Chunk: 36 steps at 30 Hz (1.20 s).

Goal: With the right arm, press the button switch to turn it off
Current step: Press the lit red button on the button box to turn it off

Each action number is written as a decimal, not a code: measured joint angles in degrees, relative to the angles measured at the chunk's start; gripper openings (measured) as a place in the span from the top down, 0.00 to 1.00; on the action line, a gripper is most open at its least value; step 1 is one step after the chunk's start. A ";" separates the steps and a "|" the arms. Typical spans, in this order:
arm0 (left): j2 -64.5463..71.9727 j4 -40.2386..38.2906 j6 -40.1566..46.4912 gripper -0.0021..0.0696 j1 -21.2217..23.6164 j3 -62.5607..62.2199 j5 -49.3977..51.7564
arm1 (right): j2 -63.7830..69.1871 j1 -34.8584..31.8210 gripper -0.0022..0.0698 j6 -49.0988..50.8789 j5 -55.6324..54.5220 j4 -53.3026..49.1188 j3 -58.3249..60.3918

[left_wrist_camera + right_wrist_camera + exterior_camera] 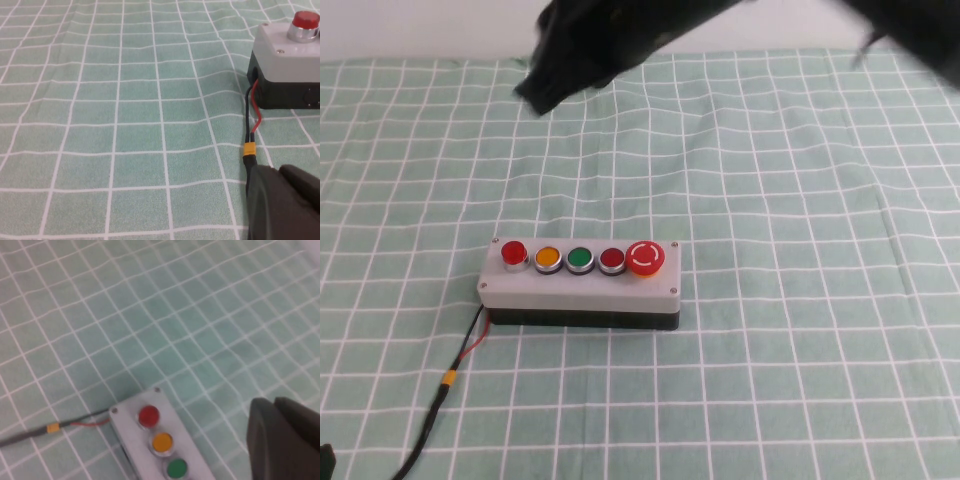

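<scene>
Button switch box (580, 285) sits mid-cloth (800, 200), so the right gripper (545, 85), raised behind it, closed and empty, should descend squarely onto its button, while the left gripper (280, 175), likewise closed, rests beside the cable (248, 150).

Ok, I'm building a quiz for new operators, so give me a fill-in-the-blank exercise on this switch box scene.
The green button's neighbour on the robot's left is the ___ button. The mushroom button sits at the switch box's ___ end; the shut right gripper hangs above the cloth beyond it. The cable leaves the box's ___ end, near the shut left gripper.
Missing: yellow; right; left
</scene>
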 joint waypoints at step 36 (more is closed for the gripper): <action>0.00 0.00 0.00 0.98 0.00 0.00 0.00 | -71.47 -0.13 0.99 5.84 -14.89 15.51 76.64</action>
